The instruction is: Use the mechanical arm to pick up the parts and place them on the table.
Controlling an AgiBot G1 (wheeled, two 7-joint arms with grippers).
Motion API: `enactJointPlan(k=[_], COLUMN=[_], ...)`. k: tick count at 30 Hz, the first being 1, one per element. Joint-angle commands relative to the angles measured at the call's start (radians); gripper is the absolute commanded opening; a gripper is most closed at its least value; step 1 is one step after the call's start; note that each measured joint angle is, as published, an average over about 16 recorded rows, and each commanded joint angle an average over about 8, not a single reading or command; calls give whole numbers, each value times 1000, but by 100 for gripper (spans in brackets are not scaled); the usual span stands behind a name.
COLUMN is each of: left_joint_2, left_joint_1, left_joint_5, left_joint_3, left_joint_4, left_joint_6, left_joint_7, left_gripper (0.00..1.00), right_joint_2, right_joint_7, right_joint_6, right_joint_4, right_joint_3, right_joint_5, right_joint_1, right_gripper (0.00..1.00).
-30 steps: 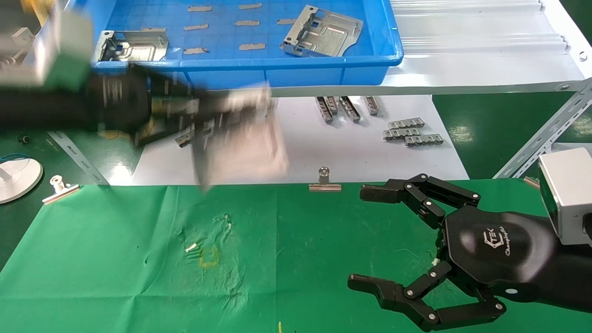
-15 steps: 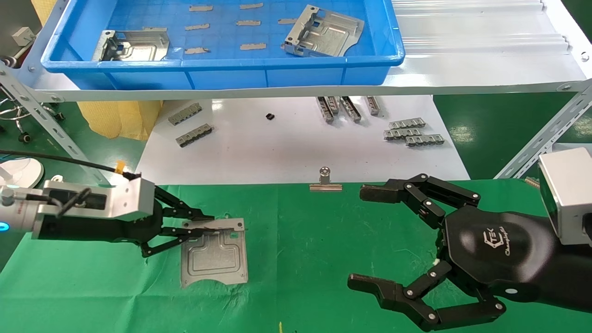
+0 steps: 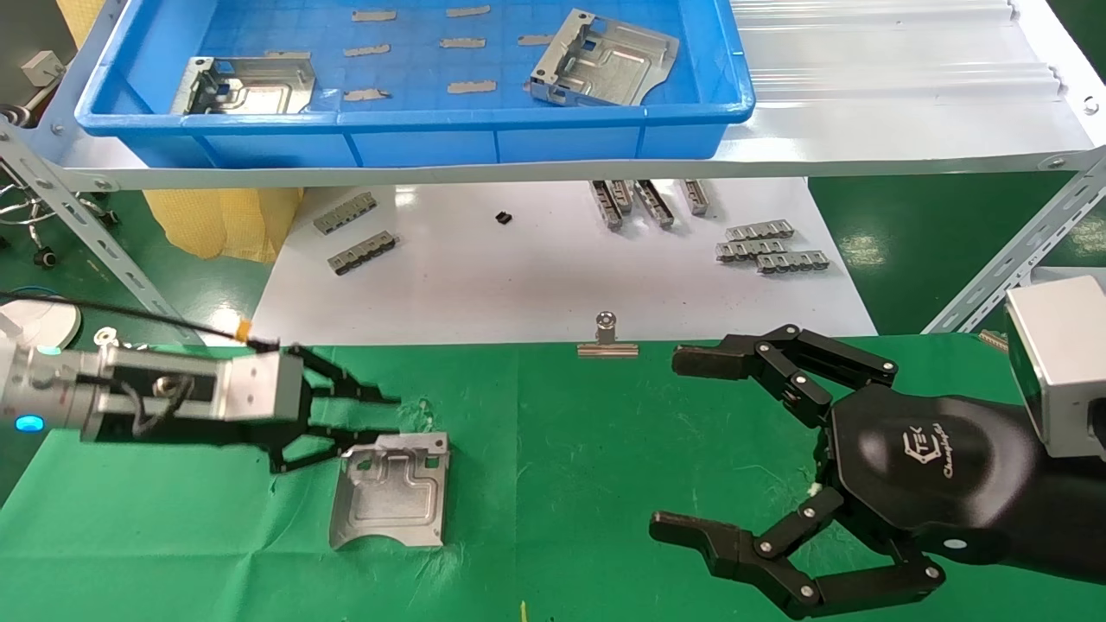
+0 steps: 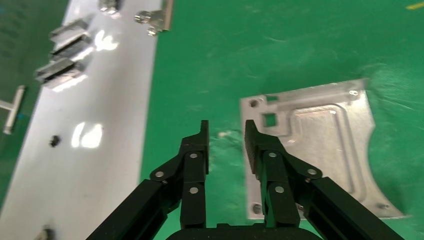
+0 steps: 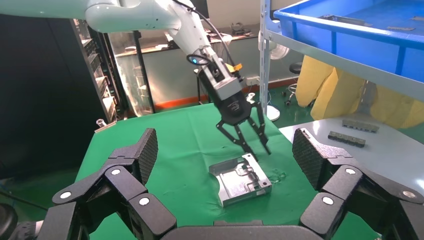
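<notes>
One silver part (image 3: pixel 393 492) lies flat on the green table (image 3: pixel 562 449), also seen in the left wrist view (image 4: pixel 320 145) and the right wrist view (image 5: pixel 242 180). My left gripper (image 3: pixel 376 423) is open and empty. It hovers at the part's far left corner, with one finger over the part's edge (image 4: pixel 226 130). My right gripper (image 3: pixel 674 441) is open and empty above the cloth at the right, apart from the part (image 5: pixel 225 155). Two more parts (image 3: pixel 246 85) (image 3: pixel 605 60) lie in the blue tray (image 3: pixel 415 121) on the shelf.
Small grey ridged strips (image 3: pixel 769 246) (image 3: pixel 363 250) lie on the white sheet (image 3: pixel 536 276) behind the cloth. A binder clip (image 3: pixel 607 339) sits on the cloth's far edge. Slanted metal shelf struts (image 3: pixel 1011 259) stand at the right and left.
My left arm swung down from the tray with the part and set it on the green cloth. Its fingers have now opened and let go; the part has settled slightly nearer. The right arm stayed still.
</notes>
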Motion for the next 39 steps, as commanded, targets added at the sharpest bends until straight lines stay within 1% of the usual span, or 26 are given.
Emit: enactJointPlan(k=[1,7,15,23,29,39], left_joint_2=[7,-3,-25,-29,-47,-103], left_joint_1=[-9,-9,37,48,80,180], left_joint_5=[-3,-49,-133,-146,-168,-236], left_joint_3=[-3,-26,-70,-77,-100,-169], left_joint_4=[29,76,115,111,44,-159], left_joint_6=[-2,49,59,60,55,38], left_joint_7=[4,-49,-162,-172,-212,-336], left_gripper=[100,100,100,100,100,100], right_joint_2=[0,0,0,0,0,0], right_joint_7=[0,0,0,0,0,0], right_joint_6=[0,0,0,0,0,0], right_joint_4=[0,0,0,0,0,0], right_joint_3=[0,0,0,0,0,0], right_joint_5=[0,0,0,0,0,0], right_joint_1=[0,0,0,0,0,0], right_gripper=[100,100,100,100,100,100])
